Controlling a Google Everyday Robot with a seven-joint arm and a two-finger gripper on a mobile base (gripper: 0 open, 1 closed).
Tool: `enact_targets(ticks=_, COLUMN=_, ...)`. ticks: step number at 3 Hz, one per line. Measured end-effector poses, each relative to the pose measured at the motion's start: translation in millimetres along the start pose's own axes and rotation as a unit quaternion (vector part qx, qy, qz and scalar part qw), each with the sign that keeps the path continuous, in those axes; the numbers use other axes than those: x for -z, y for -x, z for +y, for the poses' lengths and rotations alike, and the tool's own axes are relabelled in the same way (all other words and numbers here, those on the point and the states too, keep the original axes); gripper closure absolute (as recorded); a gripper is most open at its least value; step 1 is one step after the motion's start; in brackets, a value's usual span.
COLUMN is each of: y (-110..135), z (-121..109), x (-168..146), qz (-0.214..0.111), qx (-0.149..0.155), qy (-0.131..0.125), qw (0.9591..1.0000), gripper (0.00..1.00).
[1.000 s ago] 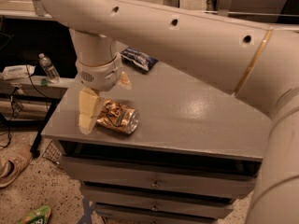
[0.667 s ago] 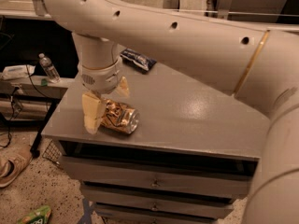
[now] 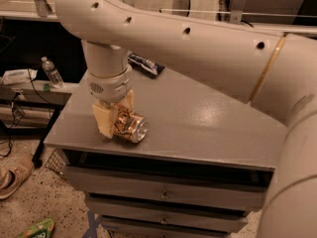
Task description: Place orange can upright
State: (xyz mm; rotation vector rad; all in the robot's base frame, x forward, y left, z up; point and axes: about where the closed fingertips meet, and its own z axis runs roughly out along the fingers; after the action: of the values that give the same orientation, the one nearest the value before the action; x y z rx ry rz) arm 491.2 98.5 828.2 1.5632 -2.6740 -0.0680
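The orange can [image 3: 132, 127] lies on its side near the front left corner of the grey table [image 3: 213, 118], its silver top facing front-right. My gripper [image 3: 118, 119] comes straight down from the big cream arm [image 3: 198, 43] onto the can's rear end. One cream finger [image 3: 104, 121] presses the can's left side and the other finger [image 3: 127, 101] sits behind it, with the jaws still closing on the can. The can still rests on the tabletop.
A dark blue snack bag [image 3: 145, 63] lies at the table's back edge, partly behind the arm. Drawers [image 3: 163, 195] run below the front edge. A water bottle [image 3: 51, 72] stands on a low shelf at left. A shoe [image 3: 12, 175] lies on the floor.
My gripper has moved down onto the can, and its fingers now flank the can. The can has turned slightly, with its silver top swung toward the front.
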Motion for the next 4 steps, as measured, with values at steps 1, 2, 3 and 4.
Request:
enact_targets(ticks=1, y=-8, z=-6, x=41, qz=-0.066, qx=0.023, qy=-0.038, qw=0.9968, gripper=0.95)
enact_targets(ticks=2, y=-19, z=-11, x=91, qz=-0.144, qx=0.065, qy=-0.079, qw=0.9842, gripper=1.0)
enact_targets(ticks=3, y=-37, z=-8, x=103, qz=-0.207, qx=0.098, qy=-0.083, qw=0.9698, gripper=1.0)
enact_targets(ticks=4, y=-54, z=-12, x=88, qz=-0.287, qx=0.106, qy=-0.055, qw=0.9504, gripper=1.0)
